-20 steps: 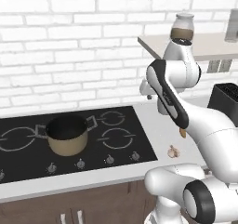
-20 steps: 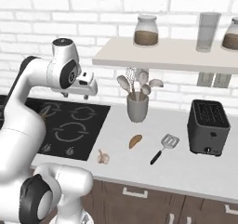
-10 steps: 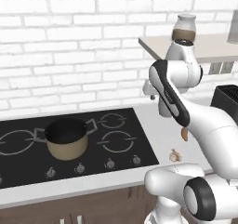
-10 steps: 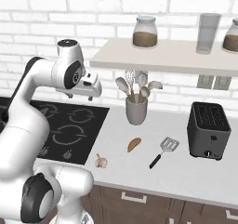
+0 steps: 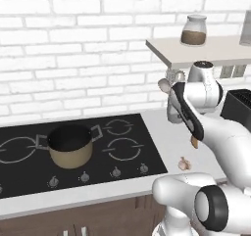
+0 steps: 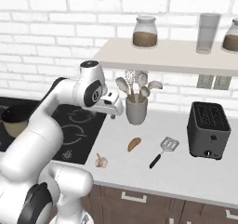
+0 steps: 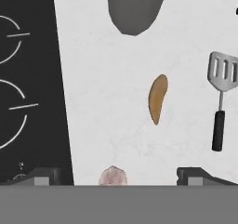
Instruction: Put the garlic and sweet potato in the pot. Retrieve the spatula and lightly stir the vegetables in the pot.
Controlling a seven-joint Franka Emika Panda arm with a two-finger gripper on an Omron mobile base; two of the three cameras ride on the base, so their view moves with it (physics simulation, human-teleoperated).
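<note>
White counter (image 6: 186, 172) beside black cooktop (image 5: 127, 152), brick wall behind. Pot (image 5: 70, 145) in middle of cooktop, empty. Garlic (image 6: 101, 161), sweet potato (image 6: 134, 144) and spatula (image 6: 163, 151) lying apart on counter. Gripper (image 7: 118, 175) high above garlic, jaws wide open, holding nothing. Utensil cup (image 6: 136, 110) near wall.

You see a glossy white arm (image 6: 42, 125) of rounded segments with dark grey joint bands, black round end caps, and a pincer (image 7: 118, 176) with dark tips.
</note>
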